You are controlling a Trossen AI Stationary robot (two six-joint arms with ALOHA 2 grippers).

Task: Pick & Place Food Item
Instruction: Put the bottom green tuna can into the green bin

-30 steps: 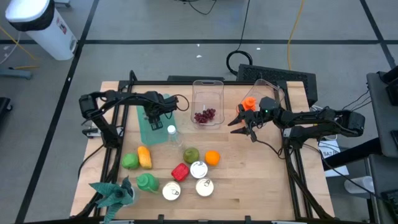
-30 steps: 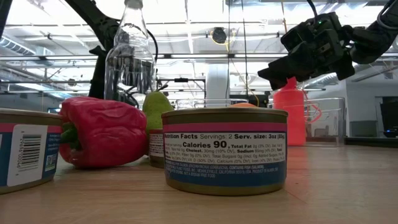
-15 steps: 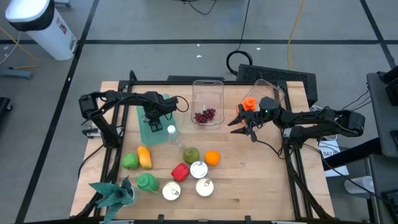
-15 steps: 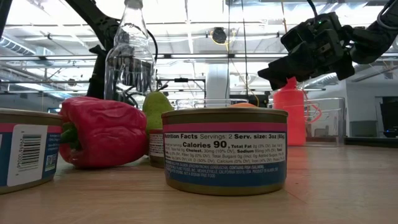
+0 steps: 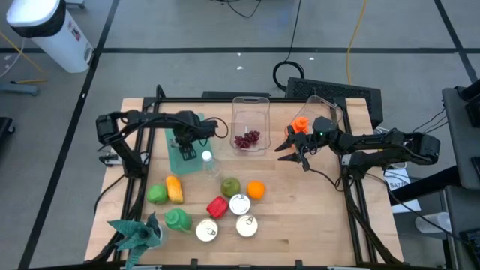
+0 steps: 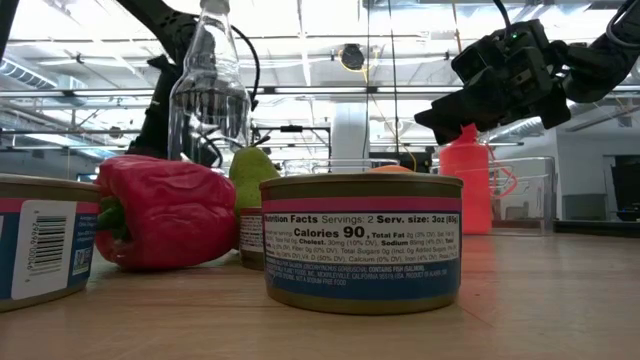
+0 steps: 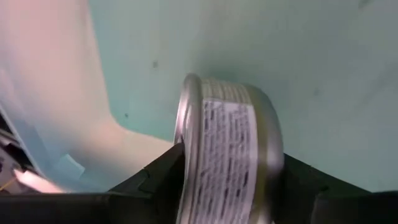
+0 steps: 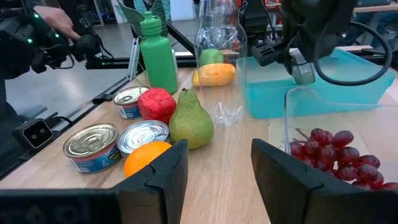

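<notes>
Left gripper (image 5: 185, 147) was over the teal bin (image 5: 177, 155) at the table's left-back, clamped on a tin can (image 7: 228, 155) — left wrist view showed the can on edge between both fingers (image 7: 155, 177), teal bin floor behind it. In the right wrist view the same can (image 8: 303, 73) hung at the left gripper (image 8: 303, 70) above the bin (image 8: 323, 87), clear of the floor.

Right gripper (image 5: 289, 149) hovered mid-table, between the clear container (image 5: 250, 124) holding grapes (image 5: 247, 139) and a second clear container (image 5: 328, 112) with an orange bottle (image 5: 300, 125) just beside it. Its fingers (image 8: 155, 174) stood partly apart with nothing between them. Low view showed it (image 6: 450, 113) raised off the wood, well above the table (image 5: 315, 202).

Rest of the layout:
- Clear water bottle (image 5: 207, 162) upright just beside the teal bin's near corner.
- Pear (image 5: 230, 187) and orange (image 5: 256, 190) side by side, front of the grapes container.
- Red pepper (image 5: 217, 207) touching or nearly touching one of three cans (image 5: 239, 204) clustered at the front; the other two (image 5: 207, 231) (image 5: 247, 225) sat nearer the front edge.
- Green apple (image 5: 156, 194) and yellow item (image 5: 174, 189) side by side on the left; can't tell what the yellow one was.
- Green bottle (image 5: 178, 219) near the front-left, leafy green thing (image 5: 139, 234) at the corner.
</notes>
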